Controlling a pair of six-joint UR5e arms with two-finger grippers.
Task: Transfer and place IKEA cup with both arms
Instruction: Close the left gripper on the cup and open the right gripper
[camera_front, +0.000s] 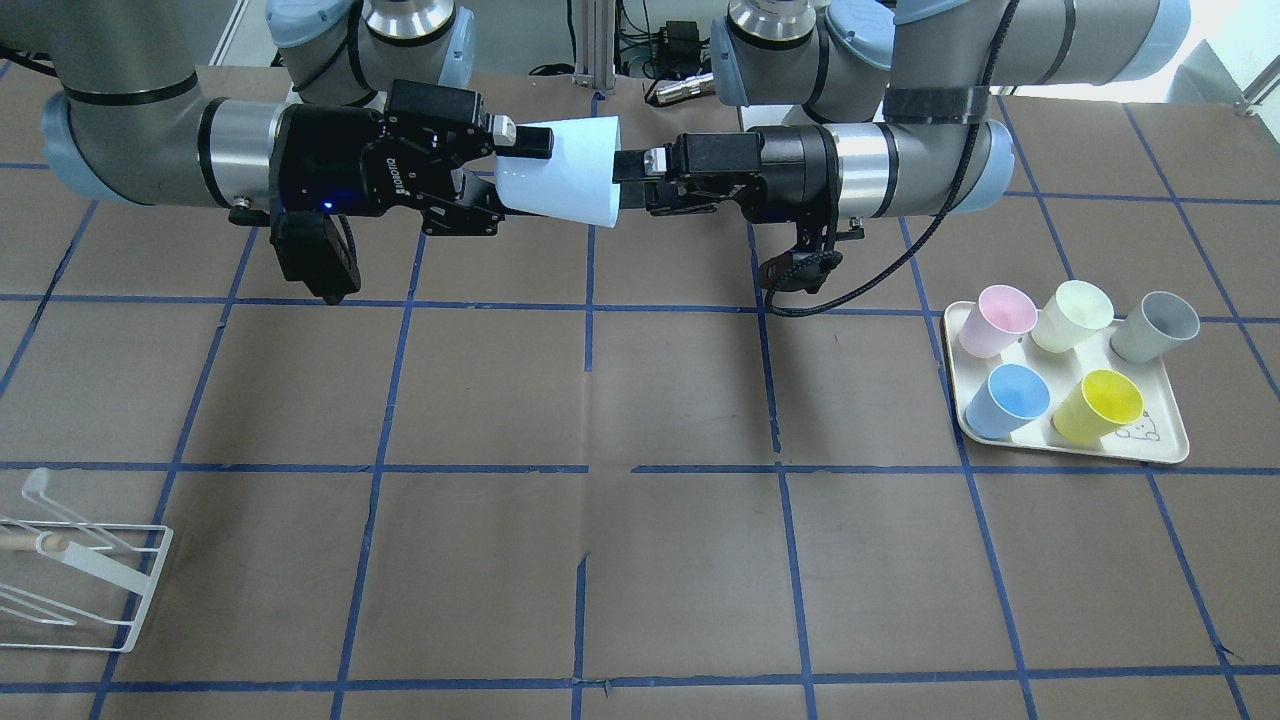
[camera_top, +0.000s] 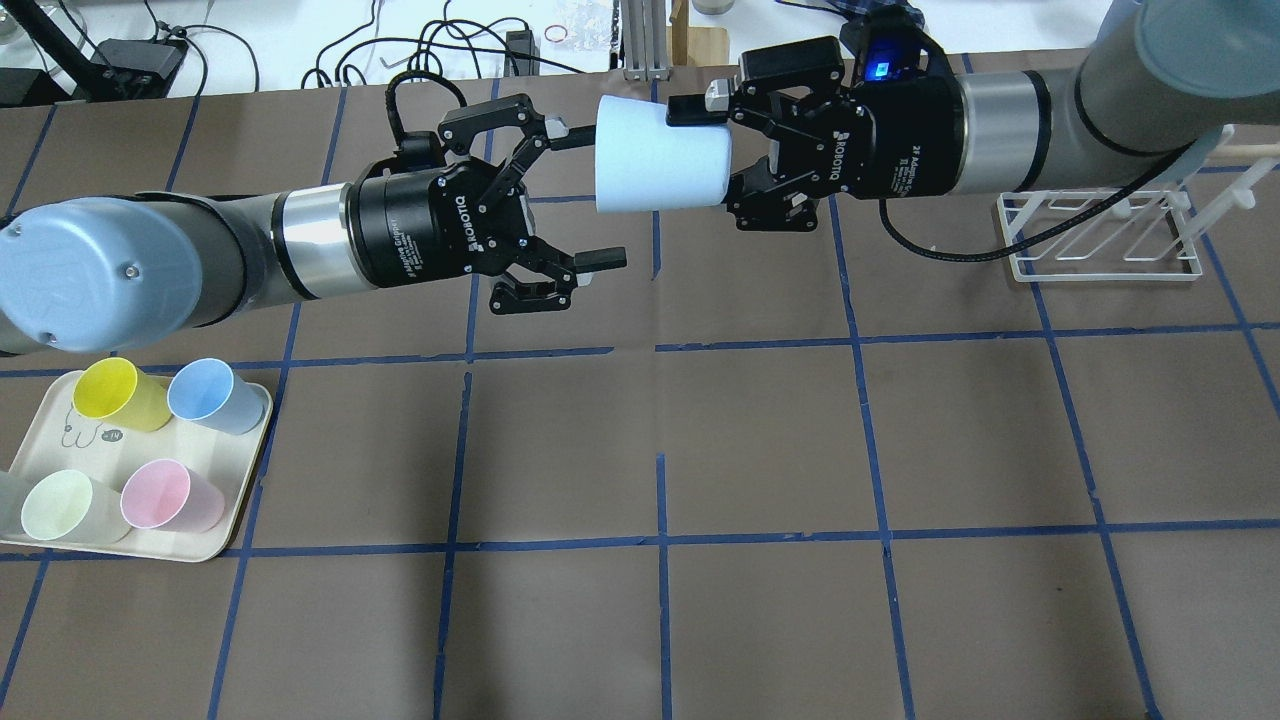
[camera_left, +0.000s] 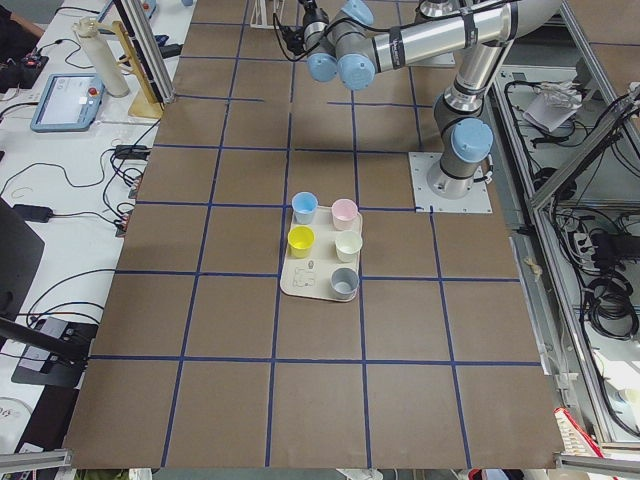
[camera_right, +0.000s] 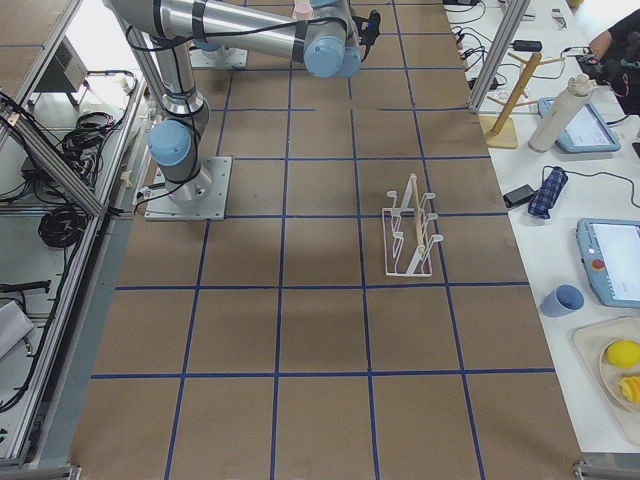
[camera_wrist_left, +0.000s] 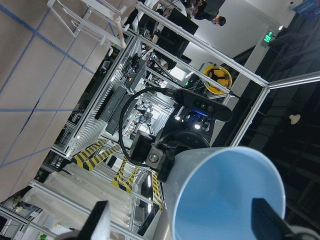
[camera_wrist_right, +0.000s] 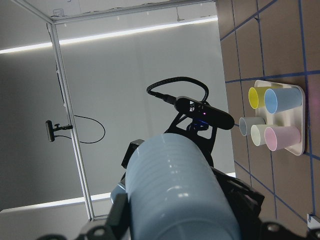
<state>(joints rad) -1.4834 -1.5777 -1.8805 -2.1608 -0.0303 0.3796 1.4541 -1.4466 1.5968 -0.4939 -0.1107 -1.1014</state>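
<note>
The IKEA cup (camera_top: 660, 155) is a pale grey-blue tumbler, held on its side in the air over the far middle of the table. My right gripper (camera_top: 712, 158) is shut on its narrow base end. It also shows in the front view (camera_front: 510, 180) with the cup (camera_front: 560, 175). My left gripper (camera_top: 600, 194) is open. Its fingers straddle one side of the cup's wide rim without closing on it. The left wrist view shows the cup's bright blue inside (camera_wrist_left: 225, 200) between the spread fingertips (camera_wrist_left: 100, 222). The right wrist view shows the cup's outer wall (camera_wrist_right: 175, 190).
A cream tray (camera_front: 1165, 445) on my left holds a deeper blue cup (camera_front: 1005, 400), a yellow cup (camera_front: 1098, 405), a pink cup (camera_front: 997, 320), a pale green cup (camera_front: 1072, 315) and a grey cup (camera_front: 1155, 325). A white wire rack (camera_top: 1100, 235) stands on my right.
</note>
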